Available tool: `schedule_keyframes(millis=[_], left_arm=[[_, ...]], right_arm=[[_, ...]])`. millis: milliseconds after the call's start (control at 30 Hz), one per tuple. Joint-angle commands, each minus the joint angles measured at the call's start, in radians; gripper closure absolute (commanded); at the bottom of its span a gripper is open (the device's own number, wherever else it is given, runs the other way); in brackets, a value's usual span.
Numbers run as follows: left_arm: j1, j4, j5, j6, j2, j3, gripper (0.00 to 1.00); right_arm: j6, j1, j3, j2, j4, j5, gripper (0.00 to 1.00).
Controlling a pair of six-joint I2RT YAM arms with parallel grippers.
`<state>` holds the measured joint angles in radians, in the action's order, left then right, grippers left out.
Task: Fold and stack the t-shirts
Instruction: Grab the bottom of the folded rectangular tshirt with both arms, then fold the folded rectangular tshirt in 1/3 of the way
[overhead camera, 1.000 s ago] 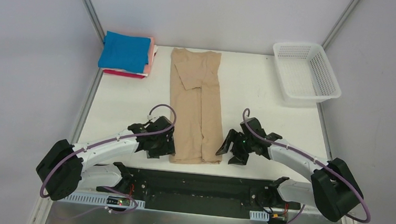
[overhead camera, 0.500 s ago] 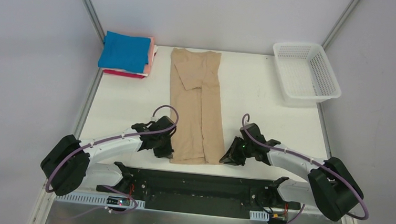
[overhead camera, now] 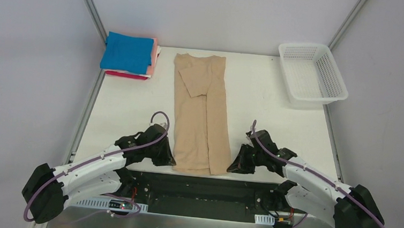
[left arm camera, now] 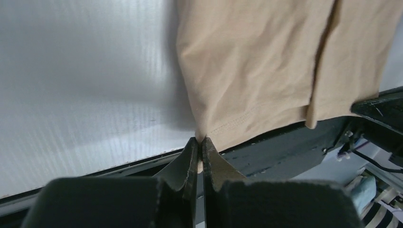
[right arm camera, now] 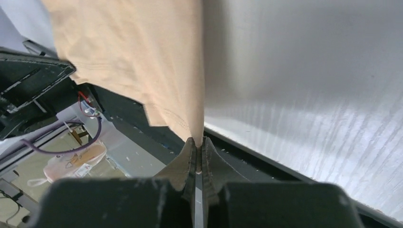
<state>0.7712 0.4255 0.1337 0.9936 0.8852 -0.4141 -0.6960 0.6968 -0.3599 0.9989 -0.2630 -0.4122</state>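
Note:
A tan t-shirt (overhead camera: 202,114) lies on the white table (overhead camera: 274,119), folded into a long narrow strip running from far to near. Its hem reaches the table's near edge. My left gripper (overhead camera: 167,160) is shut on the hem's near left corner. In the left wrist view the tan t-shirt (left arm camera: 266,61) is pinched at the left gripper's (left arm camera: 199,140) tips. My right gripper (overhead camera: 234,167) is shut on the near right corner, where the cloth (right arm camera: 142,57) is pinched between the right gripper's (right arm camera: 196,141) tips. Folded t-shirts, blue (overhead camera: 128,52) on top, are stacked at the far left.
A white mesh basket (overhead camera: 313,73) stands at the far right corner. The black mounting plate (overhead camera: 200,191) of the arm bases runs just below the table's near edge. Grey walls enclose the table on the left, the right and the far side.
Both grippers went from open beside the hem to shut on its near corners. Both arms drew back toward the near edge, and the hem came with them.

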Motion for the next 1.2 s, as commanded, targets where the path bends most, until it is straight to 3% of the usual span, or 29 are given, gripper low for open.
schedule_keyframes(millis=[0, 200, 333, 500, 767, 1167], left_arm=[[-0.005, -0.051, 0.033, -0.053, -0.033, -0.041, 1.00], [-0.086, -0.066, -0.049, -0.110, 0.041, -0.147, 1.00], [-0.155, -0.177, -0.086, -0.130, 0.099, -0.210, 1.00], [-0.224, -0.208, -0.110, -0.177, 0.214, -0.330, 1.00], [-0.371, -0.210, -0.055, -0.227, 0.452, -0.533, 1.00], [-0.491, -0.225, 0.064, -0.269, 0.743, -0.731, 1.00]], right_arm=[[0.077, 0.006, -0.098, -0.044, -0.076, -0.004, 1.00], [0.116, 0.002, -0.243, 0.068, -0.011, 0.165, 1.00], [0.110, -0.003, -0.299, 0.128, 0.142, 0.313, 1.00], [0.129, -0.029, -0.424, 0.255, 0.219, 0.378, 1.00], [0.162, -0.102, -0.606, 0.471, 0.259, 0.396, 1.00], [0.191, -0.223, -0.750, 0.663, 0.326, 0.264, 1.00]])
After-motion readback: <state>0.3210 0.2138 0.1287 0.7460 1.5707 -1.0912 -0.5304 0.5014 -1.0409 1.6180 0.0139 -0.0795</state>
